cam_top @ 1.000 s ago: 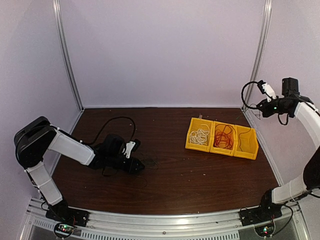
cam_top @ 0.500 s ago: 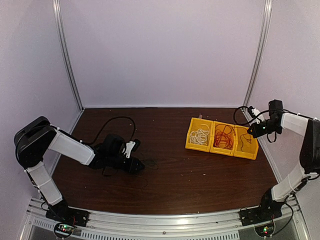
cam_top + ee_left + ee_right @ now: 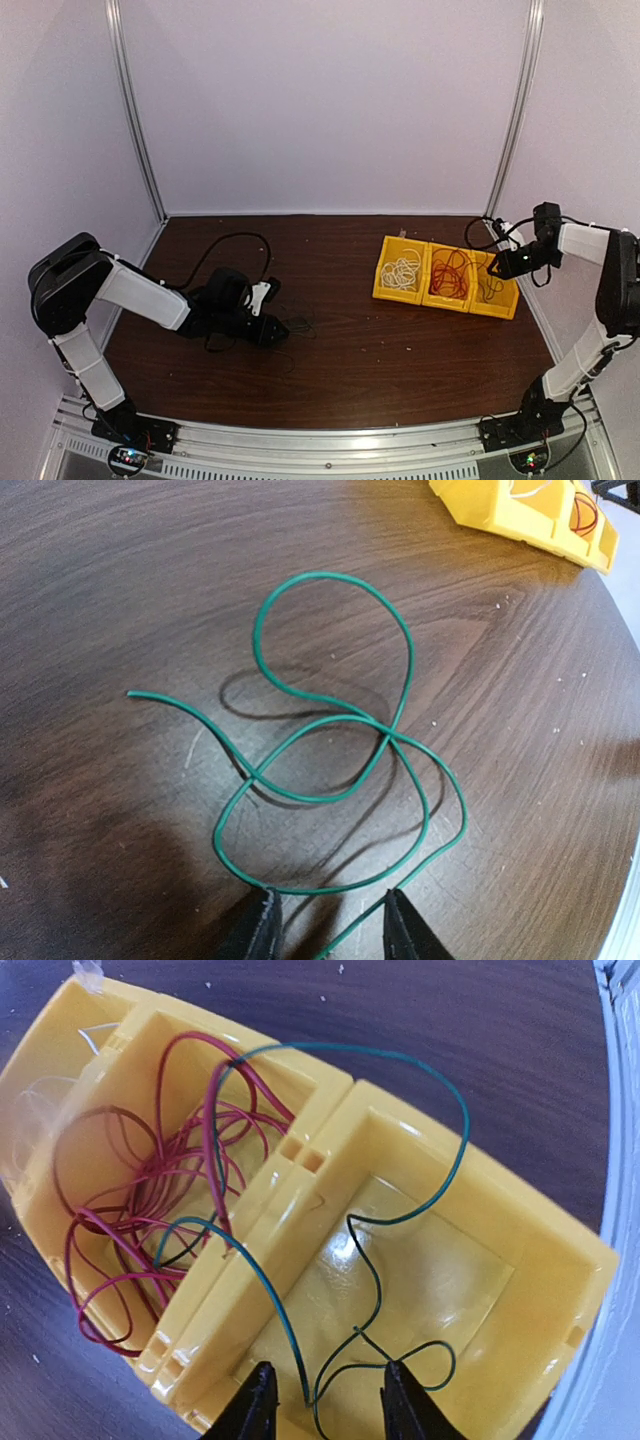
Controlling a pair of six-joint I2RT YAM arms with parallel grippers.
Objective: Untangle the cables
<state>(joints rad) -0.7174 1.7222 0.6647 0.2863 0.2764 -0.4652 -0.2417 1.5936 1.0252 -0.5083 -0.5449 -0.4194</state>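
Three compartments make up the yellow bin (image 3: 509, 307). A white cable (image 3: 402, 272) lies in its left one and a red cable (image 3: 450, 275) in the middle. A dark green cable (image 3: 466, 1130) lies in the right compartment and arches over the divider onto the red cable (image 3: 130, 1170). My right gripper (image 3: 325, 1400) hangs open just above that compartment, one cable end rising between its fingers. Another green cable (image 3: 330, 575) lies looped on the table. My left gripper (image 3: 330, 925) is open low over its near loop, with a strand running between the fingers.
The bin (image 3: 520, 1260) sits near the table's right edge, close to the white frame rail (image 3: 620, 1110). A thick black arm cable (image 3: 225, 245) curves across the table behind the left arm. Walls enclose the back and both sides.
My right arm came down from high by the right wall to the bin's right compartment. Its jaws opened, and the dark green cable now lies in the bin. The left arm stayed still.
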